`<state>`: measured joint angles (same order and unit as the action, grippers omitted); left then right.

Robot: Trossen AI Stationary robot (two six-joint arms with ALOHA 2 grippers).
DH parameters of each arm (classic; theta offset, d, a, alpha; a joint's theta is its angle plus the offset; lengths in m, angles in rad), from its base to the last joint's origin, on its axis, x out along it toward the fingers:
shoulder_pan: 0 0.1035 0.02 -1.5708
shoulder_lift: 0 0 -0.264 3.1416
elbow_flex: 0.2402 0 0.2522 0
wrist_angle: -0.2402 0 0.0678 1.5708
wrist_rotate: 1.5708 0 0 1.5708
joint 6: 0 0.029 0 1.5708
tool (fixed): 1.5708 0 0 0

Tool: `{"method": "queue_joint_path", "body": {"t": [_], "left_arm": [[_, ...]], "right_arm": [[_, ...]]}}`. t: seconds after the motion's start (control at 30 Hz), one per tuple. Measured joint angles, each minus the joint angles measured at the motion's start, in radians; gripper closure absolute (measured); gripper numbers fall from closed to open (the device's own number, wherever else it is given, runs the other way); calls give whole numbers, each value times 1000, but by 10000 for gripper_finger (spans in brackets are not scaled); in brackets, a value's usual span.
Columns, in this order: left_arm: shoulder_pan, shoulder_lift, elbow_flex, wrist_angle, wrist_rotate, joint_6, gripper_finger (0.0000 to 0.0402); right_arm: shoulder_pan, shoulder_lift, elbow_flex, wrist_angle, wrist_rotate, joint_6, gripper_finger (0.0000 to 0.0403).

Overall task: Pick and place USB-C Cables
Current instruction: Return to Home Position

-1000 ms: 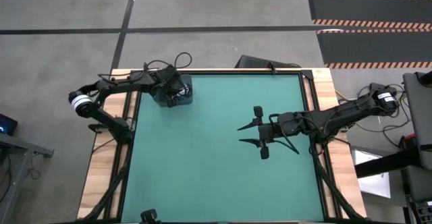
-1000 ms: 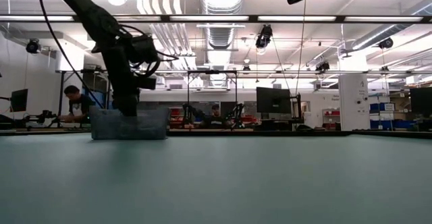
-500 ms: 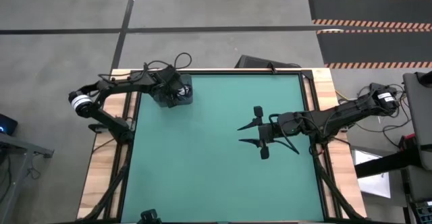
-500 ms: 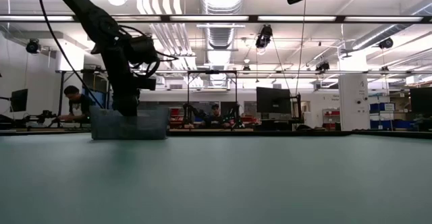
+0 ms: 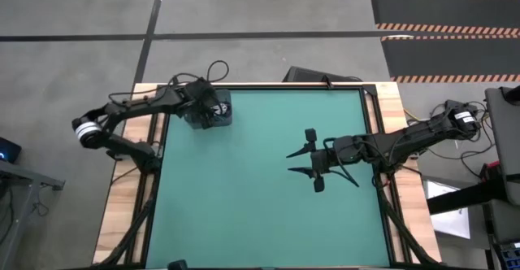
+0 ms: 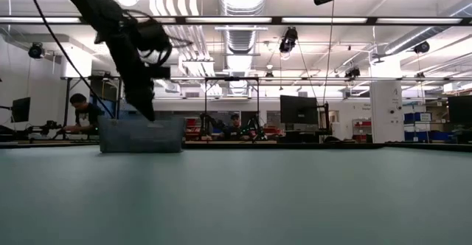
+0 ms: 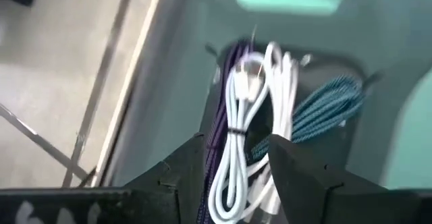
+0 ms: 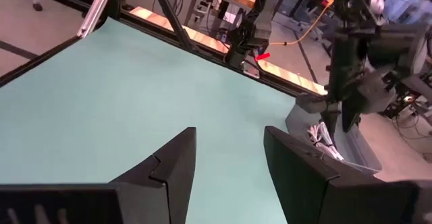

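A dark grey box stands at the table's far left corner. Inside it lie the USB-C cables: white looped bundles, a dark purple bundle and a teal braided one. My left gripper hangs open just above the box's rim, tilted, with its fingers to either side of the white bundle and clear of it. My right gripper stands open over the green mat, right of the middle, with nothing between its fingers. The right wrist view shows the box farther off.
The green mat lies bare between the box and my right gripper. Wooden strips and a dark frame run along the table's sides. A person sits in the room beyond the far edge.
My left gripper has risen out of the box, where it reached down before, and has tipped to a slant above the rim. The cables stay in the box. My right arm has kept still.
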<state>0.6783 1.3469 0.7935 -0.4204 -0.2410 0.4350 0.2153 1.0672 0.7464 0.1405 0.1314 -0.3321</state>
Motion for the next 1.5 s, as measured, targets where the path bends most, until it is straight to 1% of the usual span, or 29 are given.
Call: {"method": "queue_joint_path", "body": {"t": [0.1,0.23,0.33,0.5,0.67,0.83,0.97,1.1,1.17,1.27,1.43,1.5], "left_arm": [[-42,-71,6,-13,0,-37,256],[-131,-184,4,-15,4,-102,256],[-223,-270,-1,-12,5,-163,256],[-412,-383,-29,44,6,-221,256],[-587,-447,-94,193,6,-248,256],[-727,-466,-160,286,6,-273,256],[-830,-487,-191,283,6,-299,256],[-927,-532,-229,307,6,-332,260],[-970,-556,-257,335,7,-344,272],[-1017,-597,-300,408,7,-347,303],[-1047,-658,-344,437,14,-345,378],[-1049,-692,-362,437,34,-342,395]], "right_arm": [[0,0,-9,3,0,-21,236],[0,0,-28,6,1,-48,236],[-7,0,-40,6,22,-46,236],[-38,0,-61,10,26,-28,236],[-74,0,-119,109,17,-29,236],[-98,-18,-165,125,17,-18,236],[-98,-87,-210,127,15,15,237],[-98,-184,-273,127,14,35,237],[-98,-235,-305,127,17,45,237],[-98,-301,-342,127,18,46,237],[-98,-389,-389,126,26,46,237],[-98,-421,-405,127,26,45,237]]}}
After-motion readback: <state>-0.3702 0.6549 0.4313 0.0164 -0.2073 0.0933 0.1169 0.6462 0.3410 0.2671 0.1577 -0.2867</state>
